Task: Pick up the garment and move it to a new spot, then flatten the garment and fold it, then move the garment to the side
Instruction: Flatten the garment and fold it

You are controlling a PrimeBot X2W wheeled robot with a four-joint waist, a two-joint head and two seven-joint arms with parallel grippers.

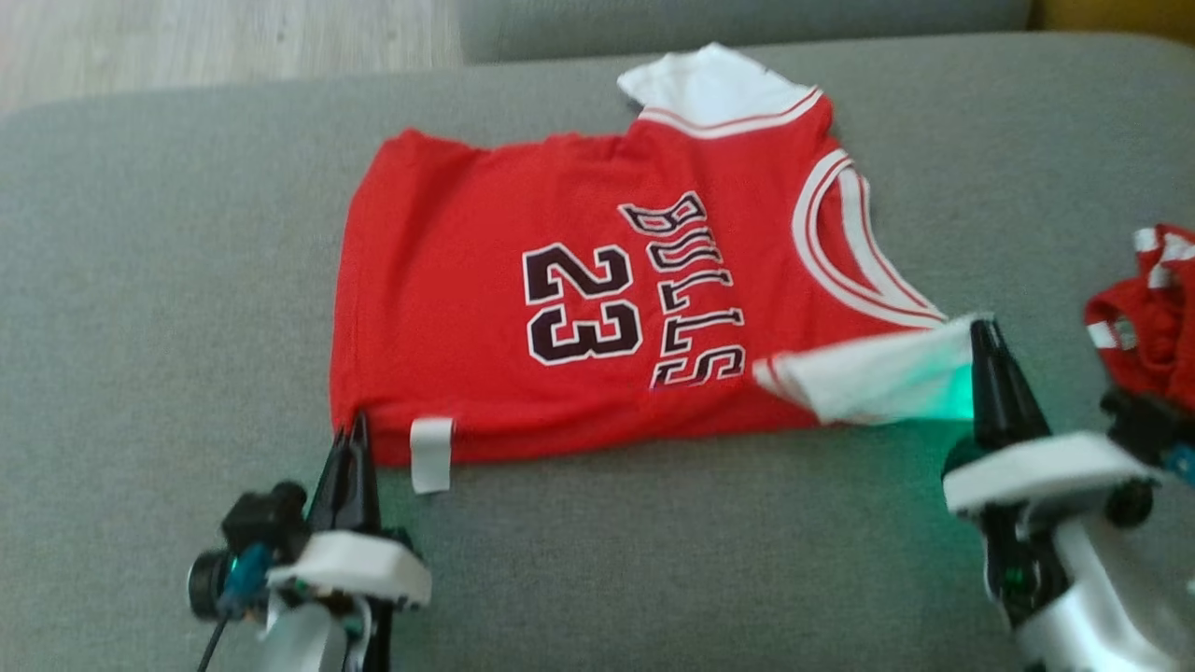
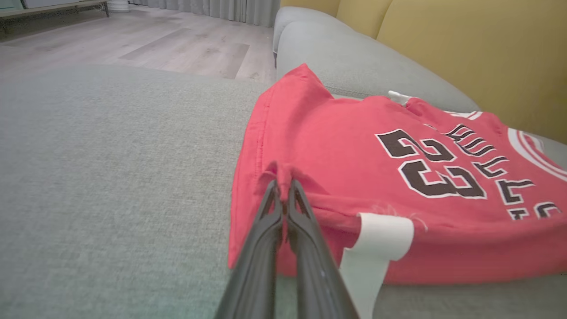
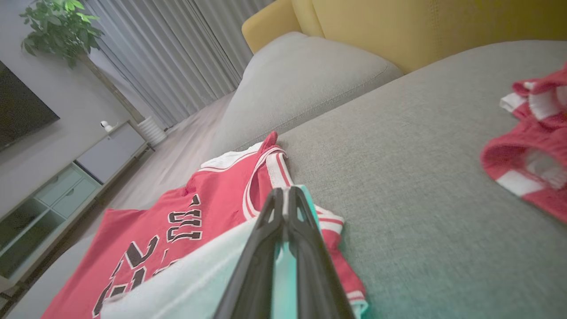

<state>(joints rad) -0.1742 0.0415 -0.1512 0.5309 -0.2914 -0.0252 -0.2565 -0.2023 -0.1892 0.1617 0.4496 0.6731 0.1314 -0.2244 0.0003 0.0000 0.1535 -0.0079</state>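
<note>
The garment (image 1: 579, 308) is a red jersey with short white sleeves and "BULLS 23" in black and white trim, lying spread on the grey cushion (image 1: 159, 280). My left gripper (image 1: 353, 431) is shut on its near bottom corner; the left wrist view shows red cloth (image 2: 283, 170) bunched at the fingertips beside a white label (image 2: 376, 239). My right gripper (image 1: 985, 329) is shut on the near white sleeve. In the right wrist view the garment (image 3: 168, 221) stretches away left of the shut right gripper (image 3: 285, 192).
A second red and white garment (image 1: 1153, 317) lies crumpled at the cushion's right edge, also seen as a red heap (image 3: 531, 150) in the right wrist view. Yellow sofa backrest (image 3: 398, 26) stands behind. Wooden floor (image 2: 133, 40) lies beyond the cushion's far edge.
</note>
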